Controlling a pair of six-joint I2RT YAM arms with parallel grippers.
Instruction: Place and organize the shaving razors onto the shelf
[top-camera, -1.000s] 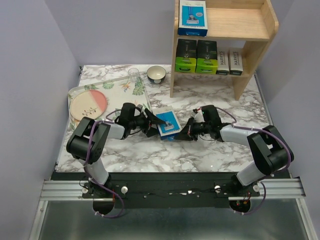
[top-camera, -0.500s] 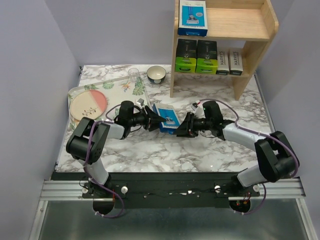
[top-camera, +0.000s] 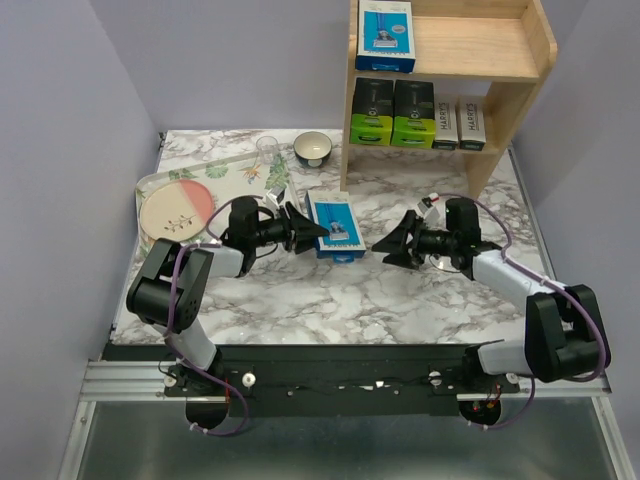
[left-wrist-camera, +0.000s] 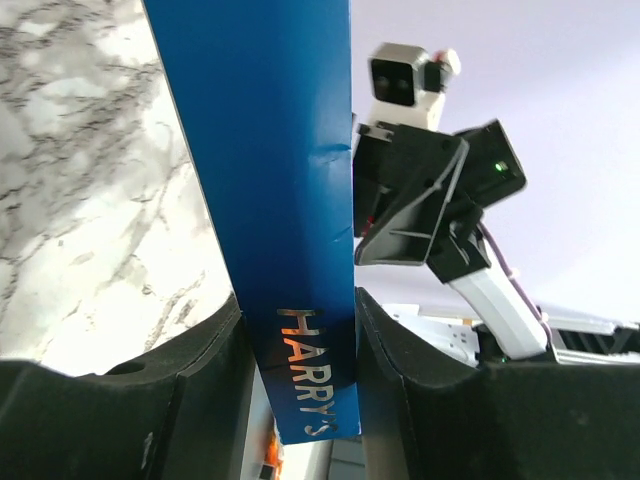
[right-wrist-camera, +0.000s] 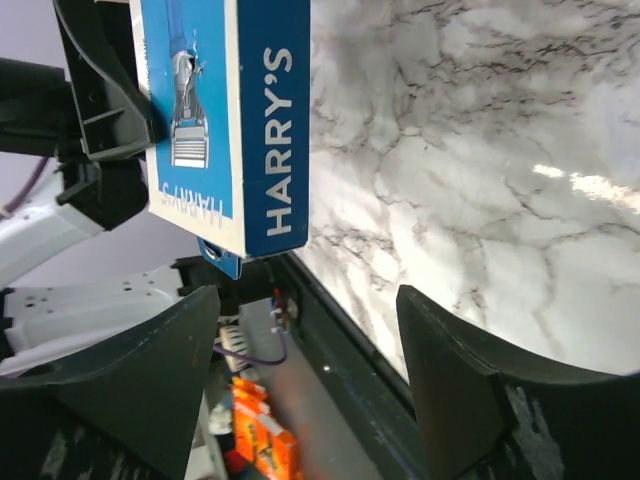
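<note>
My left gripper (top-camera: 308, 231) is shut on the near end of a blue-and-white razor pack (top-camera: 335, 225), holding it well above the marble table. In the left wrist view the pack's blue "HARRY'S" edge (left-wrist-camera: 290, 200) is clamped between both fingers (left-wrist-camera: 195, 385). My right gripper (top-camera: 392, 241) stands open to the pack's right, apart from it, with nothing between its fingers (right-wrist-camera: 450, 380). The right wrist view shows the pack (right-wrist-camera: 235, 120) ahead, with the left gripper (right-wrist-camera: 100, 110) behind it. The shelf (top-camera: 520, 70) stands at the back right. Its top tier holds a blue pack (top-camera: 385, 35). Its lower tier holds two black-and-green boxes (top-camera: 392, 112) and two white boxes (top-camera: 458, 122).
A floral tray (top-camera: 232, 172) with a pink round plate (top-camera: 176, 208) lies at the left. A small bowl (top-camera: 313, 148) and a clear glass (top-camera: 266, 148) stand at the back, left of the shelf's side panel (top-camera: 347, 150).
My right gripper opened, let go of the blue-and-white pack and drew back to the right. The left gripper closed on the pack and lifted it higher.
</note>
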